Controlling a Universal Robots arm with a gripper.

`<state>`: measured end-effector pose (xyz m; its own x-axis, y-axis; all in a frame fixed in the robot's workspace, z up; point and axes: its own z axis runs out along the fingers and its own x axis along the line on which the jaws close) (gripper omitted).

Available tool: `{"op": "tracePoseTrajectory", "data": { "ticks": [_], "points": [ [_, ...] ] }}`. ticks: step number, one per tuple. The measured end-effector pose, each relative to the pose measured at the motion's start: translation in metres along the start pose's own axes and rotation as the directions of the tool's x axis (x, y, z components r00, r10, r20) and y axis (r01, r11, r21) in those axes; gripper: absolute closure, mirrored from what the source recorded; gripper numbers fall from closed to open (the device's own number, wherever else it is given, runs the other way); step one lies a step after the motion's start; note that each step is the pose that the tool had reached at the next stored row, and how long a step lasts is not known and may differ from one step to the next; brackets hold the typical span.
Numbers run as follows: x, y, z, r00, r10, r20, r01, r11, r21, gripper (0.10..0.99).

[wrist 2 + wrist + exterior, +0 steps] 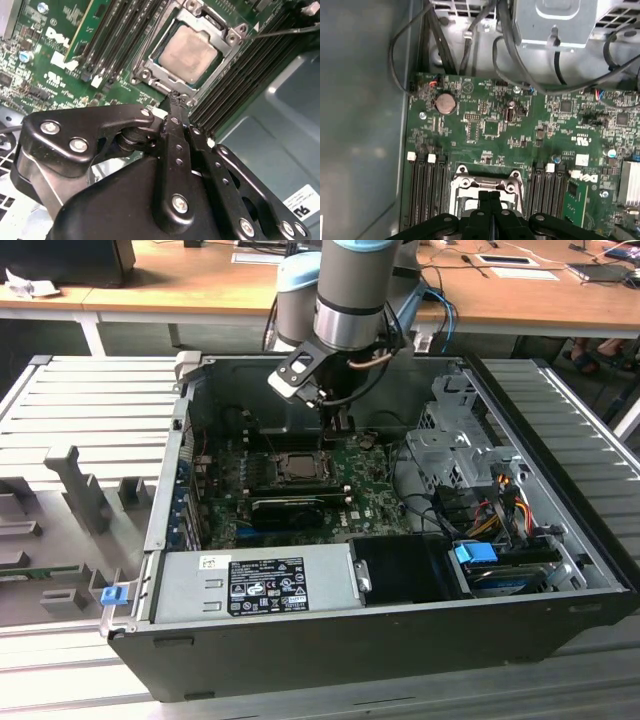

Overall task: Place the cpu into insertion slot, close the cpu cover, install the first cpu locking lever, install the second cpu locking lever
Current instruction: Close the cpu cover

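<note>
A grey ribbed table (90,400) carries the work. At the exterior view's left, grey fixtures (75,485) stand on it, with a blue clip (113,594) at the corner of the open case (330,650). Behind the case a wooden desk (180,295) runs across the room with papers (505,260) lying on it.

Inside the case, a silver power supply (255,585) lies along the near wall. Beyond it is the green board (375,495), which bears a black card (300,510).

The cpu (190,52) sits in the slot (142,75) near the middle of the board, its grey face up. The cover (200,17) lies flat around its edges. Long black memory slots (427,185) flank the socket on both sides. A thin lever (280,32) runs off from one corner of the frame, and whether it is latched cannot be told.

The arm (350,300) comes down from above. The gripper (338,430) hangs just beside the cpu, on the exterior view's right. In both wrist views the gripper (176,97) (490,194) has its fingers pressed together, their tip at the rim of the socket frame. Whether it pinches anything there cannot be told.

Further to the exterior view's right, a silver drive cage (455,445) stands above coloured cables (500,505) and a blue tab (478,552). The ribbed table continues past the case wall.
</note>
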<state>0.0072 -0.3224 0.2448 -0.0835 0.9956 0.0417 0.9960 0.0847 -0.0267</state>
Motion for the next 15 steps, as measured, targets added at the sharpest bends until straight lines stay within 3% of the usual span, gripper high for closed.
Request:
{"op": "tracePoseTrajectory", "data": {
  "ticks": [4, 8, 15],
  "points": [
    [0.0006, -0.0109, 0.0087, 1.0, -0.001, 0.0, 0.001, 1.0, 0.0, 0.98],
    [0.0017, -0.0246, 0.0098, 1.0, -0.004, -0.0002, 0.004, 1.0, 0.0, 0.98],
    [0.0022, -0.0299, 0.0099, 1.0, -0.004, -0.0001, 0.004, 1.0, 0.0, 0.98]
  ]
}}
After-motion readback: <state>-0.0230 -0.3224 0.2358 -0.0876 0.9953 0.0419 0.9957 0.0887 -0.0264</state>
